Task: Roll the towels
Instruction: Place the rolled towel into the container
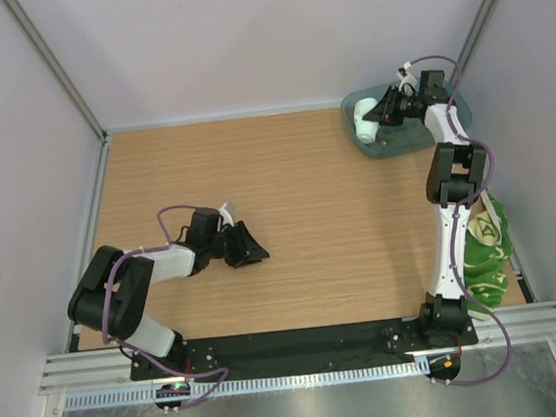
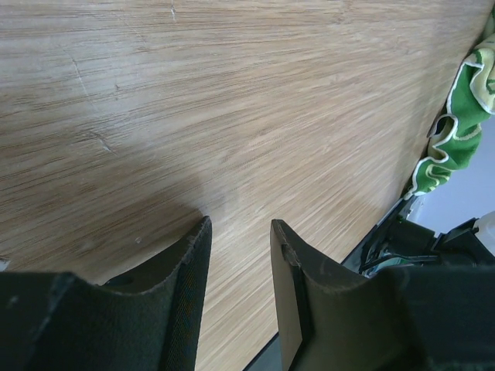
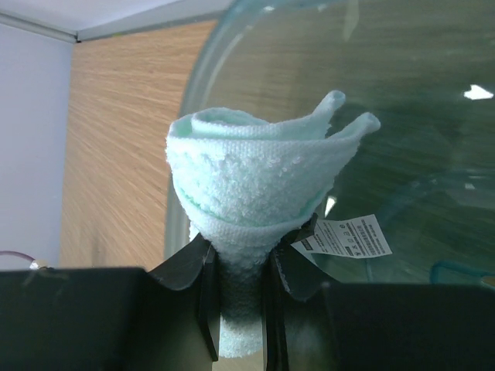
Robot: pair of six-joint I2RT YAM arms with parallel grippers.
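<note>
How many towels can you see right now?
2. The rolled mint-white towel is pinched in the right gripper over the teal tray; the green-patterned towel lies crumpled beside the right arm.

1 white printed tag [image 3: 352, 236] seen at 4 o'clock of rolled mint towel [image 3: 255, 185]; small print on it cannot be read.

The mint towel [image 3: 247, 193] is rolled up and pinched around its middle by the right end effector [image 3: 238, 259], above the tray [image 1: 405, 143]. The yellow-green towel [image 1: 486, 248] is bunched up at the table's [image 1: 305, 186] right edge.
</note>
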